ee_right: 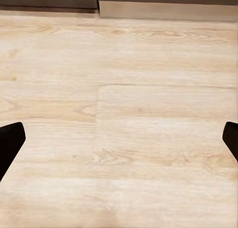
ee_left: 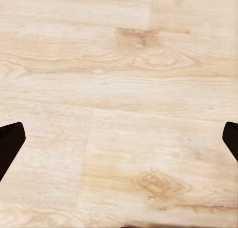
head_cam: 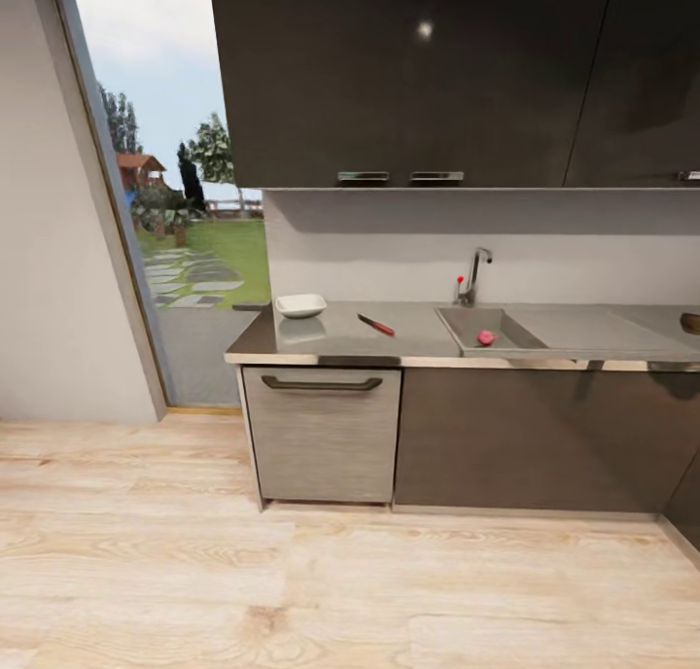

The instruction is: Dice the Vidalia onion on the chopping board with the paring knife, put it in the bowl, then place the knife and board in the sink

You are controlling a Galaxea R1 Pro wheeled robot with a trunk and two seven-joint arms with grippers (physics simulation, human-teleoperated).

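Observation:
Across the room, the pinkish-red Vidalia onion (head_cam: 485,337) lies in the steel sink (head_cam: 463,333) below a chrome tap (head_cam: 474,276). The red-handled paring knife (head_cam: 376,326) rests flat on the grey countertop (head_cam: 340,341) left of the basin. Further left stands the white bowl (head_cam: 300,305). A dark-brown sliver at the far right edge looks like the chopping board (head_cam: 691,323). My left gripper (ee_left: 119,143) hangs open over the wooden floor, with nothing between its fingertips (ee_left: 10,144). My right gripper (ee_right: 119,143) is open over the floor too, near the cabinet plinth (ee_right: 163,9).
Dark wall cabinets (head_cam: 408,76) hang above the counter. A grey drawer front with a handle (head_cam: 322,431) sits under the bowl. An open doorway (head_cam: 175,193) to a garden is at the left. Pale wood floor (head_cam: 292,581) lies between me and the counter.

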